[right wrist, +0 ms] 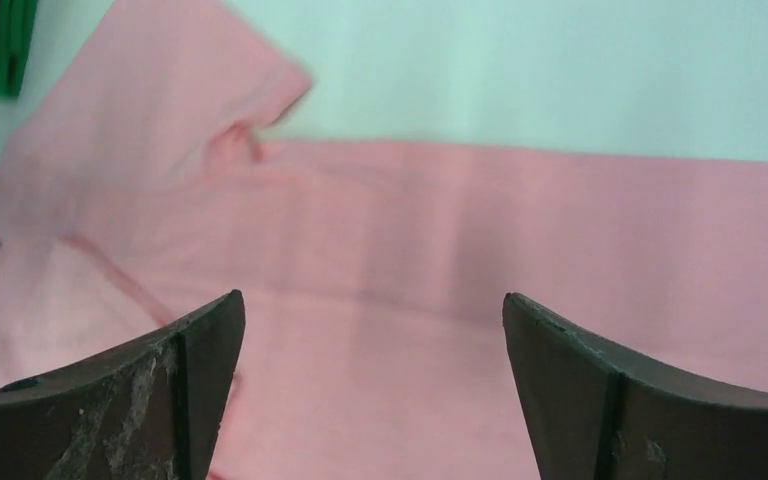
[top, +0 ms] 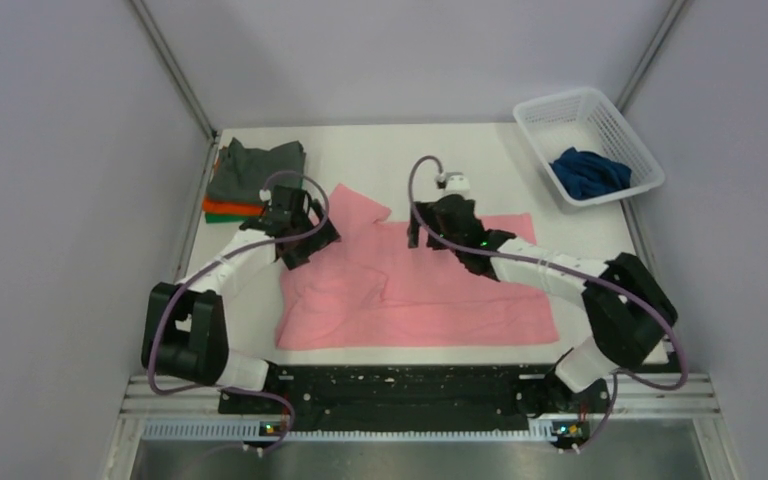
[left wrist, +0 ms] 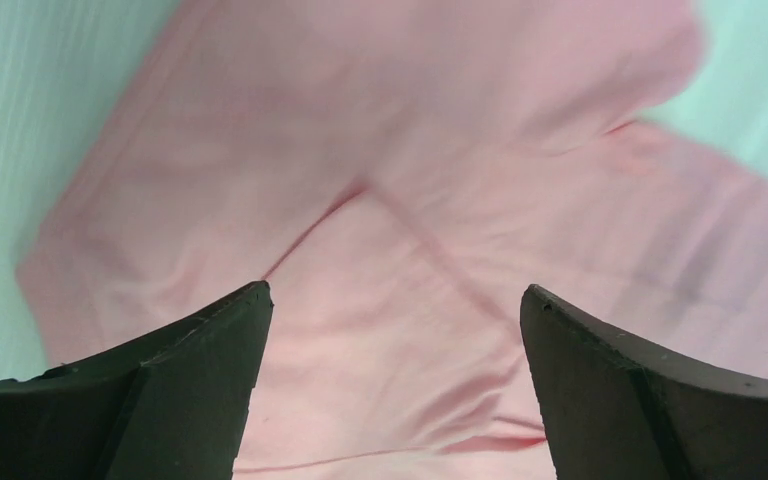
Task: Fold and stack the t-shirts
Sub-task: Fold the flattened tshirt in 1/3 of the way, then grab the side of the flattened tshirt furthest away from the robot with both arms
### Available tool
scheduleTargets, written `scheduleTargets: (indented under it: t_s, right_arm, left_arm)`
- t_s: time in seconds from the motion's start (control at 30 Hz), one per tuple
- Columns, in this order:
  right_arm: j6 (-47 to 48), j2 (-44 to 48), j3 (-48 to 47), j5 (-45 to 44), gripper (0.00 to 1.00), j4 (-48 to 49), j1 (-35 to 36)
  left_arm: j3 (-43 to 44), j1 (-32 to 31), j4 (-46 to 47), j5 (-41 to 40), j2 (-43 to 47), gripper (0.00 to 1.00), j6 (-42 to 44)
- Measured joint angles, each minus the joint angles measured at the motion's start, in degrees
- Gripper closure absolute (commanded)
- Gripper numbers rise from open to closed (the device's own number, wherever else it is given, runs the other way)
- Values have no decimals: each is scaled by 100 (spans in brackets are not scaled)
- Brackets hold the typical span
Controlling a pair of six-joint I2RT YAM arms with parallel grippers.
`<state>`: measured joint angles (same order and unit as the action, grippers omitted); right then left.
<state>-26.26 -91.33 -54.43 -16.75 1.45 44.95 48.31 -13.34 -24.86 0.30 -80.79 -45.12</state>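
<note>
- pink t-shirt lies spread and creased, mid counter.
- my left claw hangs released, empty, over its 10 o'clock corner.
- my right claw hangs released, empty, over its 12 o'clock edge.

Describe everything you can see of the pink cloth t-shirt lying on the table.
The pink cloth t-shirt is soft, plain and short-sleeved, spread mostly flat across the middle of the white table. It lies sideways, one sleeve pointing to the far left. A folded-over layer and creases show on its left part, and its near left corner is rumpled. It rests on the table. The left gripper and right gripper hang over it with open jaws, holding nothing.
</note>
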Motion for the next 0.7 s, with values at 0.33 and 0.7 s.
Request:
scheduleTargets:
  t_s: [0.33,0.7]
  right_arm:
    - [-275,1777,999,-678,1,-111,-1469]
    - [-26,1895,1172,-675,1,-216,-1799]
  left_arm:
    - [4194,9,-686,-328,-2756,11,1233]
    - [7838,9,-1915,-1095,-6019,15,2424]
